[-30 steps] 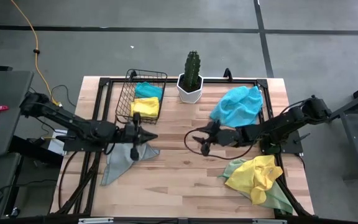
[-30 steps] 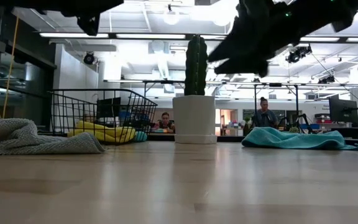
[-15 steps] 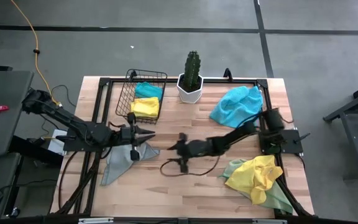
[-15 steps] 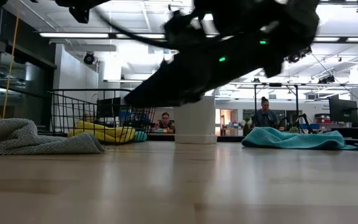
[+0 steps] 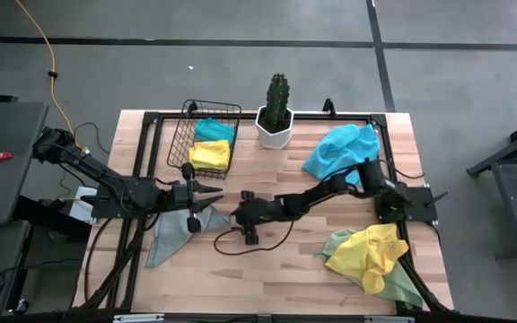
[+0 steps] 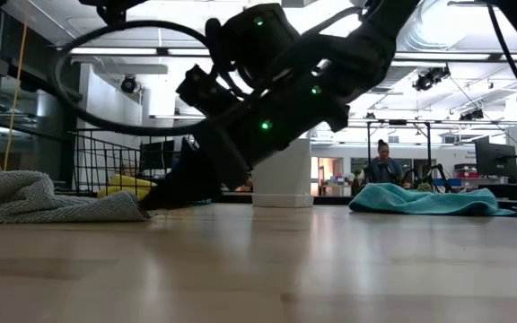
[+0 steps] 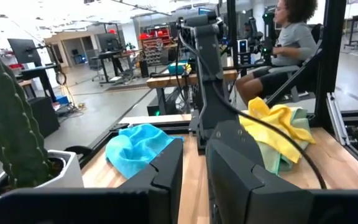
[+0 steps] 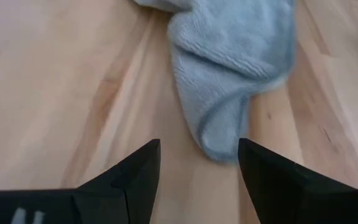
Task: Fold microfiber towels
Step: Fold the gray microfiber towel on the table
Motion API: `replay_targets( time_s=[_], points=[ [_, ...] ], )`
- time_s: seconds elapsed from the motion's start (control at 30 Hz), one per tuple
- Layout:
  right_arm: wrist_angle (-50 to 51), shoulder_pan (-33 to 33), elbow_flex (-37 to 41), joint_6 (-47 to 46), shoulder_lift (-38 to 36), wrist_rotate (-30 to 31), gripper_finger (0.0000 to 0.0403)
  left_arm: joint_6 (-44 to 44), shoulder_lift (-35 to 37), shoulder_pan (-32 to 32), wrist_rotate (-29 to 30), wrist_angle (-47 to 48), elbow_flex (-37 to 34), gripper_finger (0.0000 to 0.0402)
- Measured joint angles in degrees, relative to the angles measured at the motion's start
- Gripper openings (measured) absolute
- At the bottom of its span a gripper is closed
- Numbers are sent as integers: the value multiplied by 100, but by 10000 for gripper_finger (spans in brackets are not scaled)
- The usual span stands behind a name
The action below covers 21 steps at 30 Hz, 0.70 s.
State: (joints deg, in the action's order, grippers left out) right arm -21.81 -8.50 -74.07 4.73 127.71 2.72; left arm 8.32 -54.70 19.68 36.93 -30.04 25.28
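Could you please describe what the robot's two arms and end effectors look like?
Both arms are dark, jointed and slim. The right arm shows small green lights and a looping black cable. The right end effector and the left end effector each have two dark, blocky fingers.

basket (image 5: 187, 135): back left of table (image 5: 267, 269), two folded towels (image 5: 211, 144) inside
cactus pot (image 5: 276, 126): just right of basket
loose towel (image 5: 170, 235): left, before basket
right gripper (image 5: 230, 218): beside it
towel heaps (image 5: 366, 256): right side

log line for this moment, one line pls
right gripper: jaws open, low at corner of grey towel | left gripper: over same towel | basket: folded yellow and turquoise towels | phase: reaching for grasp
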Motion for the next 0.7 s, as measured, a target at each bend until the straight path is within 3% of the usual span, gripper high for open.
replay_targets(
  time_s=[0.7],
  points=[
    [93,99,-198,-81,108,-20,209,-11,0,-2,20,-26,0,70]
  ],
)
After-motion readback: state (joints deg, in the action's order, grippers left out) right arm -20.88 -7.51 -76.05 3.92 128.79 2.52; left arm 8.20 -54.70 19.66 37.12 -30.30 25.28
